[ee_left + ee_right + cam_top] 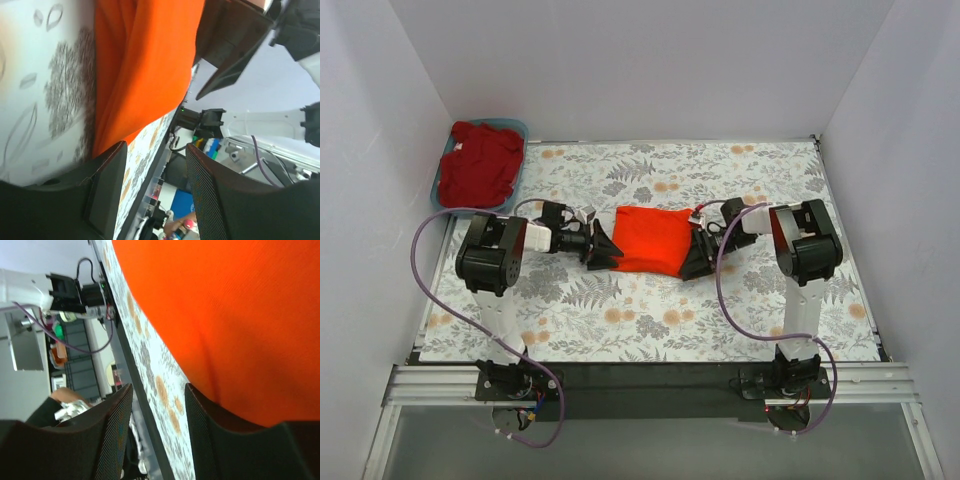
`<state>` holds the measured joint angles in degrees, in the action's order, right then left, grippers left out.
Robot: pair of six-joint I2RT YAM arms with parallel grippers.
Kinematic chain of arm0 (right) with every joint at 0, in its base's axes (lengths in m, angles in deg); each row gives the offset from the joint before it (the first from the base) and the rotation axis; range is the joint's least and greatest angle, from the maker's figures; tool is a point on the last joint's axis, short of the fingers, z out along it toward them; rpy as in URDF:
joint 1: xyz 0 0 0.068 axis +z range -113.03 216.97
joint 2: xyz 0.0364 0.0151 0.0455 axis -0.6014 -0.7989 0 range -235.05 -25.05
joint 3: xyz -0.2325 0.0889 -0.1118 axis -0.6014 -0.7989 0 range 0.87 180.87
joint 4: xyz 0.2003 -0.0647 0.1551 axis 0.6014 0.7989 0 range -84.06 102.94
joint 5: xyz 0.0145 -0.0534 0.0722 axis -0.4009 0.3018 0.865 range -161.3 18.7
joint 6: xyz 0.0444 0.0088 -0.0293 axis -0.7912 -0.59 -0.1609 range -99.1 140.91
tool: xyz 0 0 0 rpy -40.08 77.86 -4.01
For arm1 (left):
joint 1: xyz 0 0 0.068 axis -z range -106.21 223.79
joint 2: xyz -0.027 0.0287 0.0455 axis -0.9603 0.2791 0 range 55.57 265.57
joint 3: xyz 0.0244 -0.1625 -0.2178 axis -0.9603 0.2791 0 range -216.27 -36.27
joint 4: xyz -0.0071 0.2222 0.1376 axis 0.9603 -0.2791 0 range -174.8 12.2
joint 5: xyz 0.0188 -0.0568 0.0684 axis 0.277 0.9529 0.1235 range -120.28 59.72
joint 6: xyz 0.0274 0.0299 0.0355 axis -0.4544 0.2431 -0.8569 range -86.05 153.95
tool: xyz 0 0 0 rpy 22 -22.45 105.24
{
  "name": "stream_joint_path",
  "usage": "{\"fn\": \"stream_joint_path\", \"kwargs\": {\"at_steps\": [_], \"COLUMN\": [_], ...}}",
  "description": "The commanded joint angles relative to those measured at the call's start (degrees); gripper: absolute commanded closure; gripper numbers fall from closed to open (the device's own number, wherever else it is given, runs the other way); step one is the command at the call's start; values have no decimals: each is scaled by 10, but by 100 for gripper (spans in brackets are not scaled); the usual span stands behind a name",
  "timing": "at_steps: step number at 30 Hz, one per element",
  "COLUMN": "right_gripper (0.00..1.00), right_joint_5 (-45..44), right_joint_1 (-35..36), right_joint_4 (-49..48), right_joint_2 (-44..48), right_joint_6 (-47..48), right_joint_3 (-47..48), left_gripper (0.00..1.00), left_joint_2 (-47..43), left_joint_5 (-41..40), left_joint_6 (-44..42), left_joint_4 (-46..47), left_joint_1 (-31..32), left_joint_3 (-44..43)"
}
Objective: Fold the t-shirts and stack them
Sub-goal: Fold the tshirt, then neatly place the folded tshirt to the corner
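The bright orange-red cloth t-shirt (pixel 648 240) lies folded into a rectangle at the frame's centre on the floral-patterned table (pixel 650 320). The left gripper (pixel 604 247) sits at its left edge and the right gripper (pixel 698 256) at its right edge, both with jaws spread. The darker crimson t-shirt (pixel 480 165) lies bunched in the blue plastic bin (pixel 518 126) at upper left.

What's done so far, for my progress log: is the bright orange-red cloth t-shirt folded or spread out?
Folded: the bright orange-red cloth t-shirt lies as a compact rectangle, no sleeves showing.
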<state>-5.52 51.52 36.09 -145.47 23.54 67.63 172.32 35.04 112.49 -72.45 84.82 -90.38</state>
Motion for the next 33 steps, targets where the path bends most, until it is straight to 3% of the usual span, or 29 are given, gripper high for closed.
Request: {"fn": "stream_joint_path", "kwargs": {"at_steps": [1,3,6,7,9,10,11,12,15,16,19,23,26,33], "right_gripper": [47,48,44,43,39,37,26,15,12,4,2,2,2,2], "right_joint_5": [-4,-29,-123,-141,-160,-161,-164,-168,-195,-198,-209,-230,-230,-214], "right_joint_1": [1,0,-17,-26,-65,-79,-106,-119,-155,-160,-168,-172,-177,-185], "right_joint_4": [83,125,137,135,135,134,134,134,127,125,127,127,128,132], "right_joint_2": [70,105,190,196,205,208,211,215,248,255,274,293,297,281], "right_joint_6": [87,149,199,201,189,185,182,177,173,171,174,182,182,177], "right_joint_3": [1,18,25,27,28,30,31,32,26,23,11,-8,-9,18], "left_gripper": [51,50,44,42,29,15,11,11,10,10,9,9,9,8], "left_joint_2": [-84,-163,-230,-231,-211,-201,-190,-178,-112,-82,-29,58,62,-46], "left_joint_5": [-48,-76,-194,-251,-387,-416,-470,-500,-598,-612,-646,-689,-714,-691], "left_joint_6": [-43,-93,-162,-194,-248,-254,-259,-264,-277,-278,-289,-315,-343,-418], "left_joint_4": [-68,-101,-174,-204,-272,-280,-289,-297,-323,-322,-344,-418,-471,-525], "left_joint_1": [-5,-3,31,50,98,136,155,173,232,246,265,269,254,92], "left_joint_3": [6,-6,-44,-93,-138,-172,-185,-203,-262,-274,-332,-383,-356,-191]}}
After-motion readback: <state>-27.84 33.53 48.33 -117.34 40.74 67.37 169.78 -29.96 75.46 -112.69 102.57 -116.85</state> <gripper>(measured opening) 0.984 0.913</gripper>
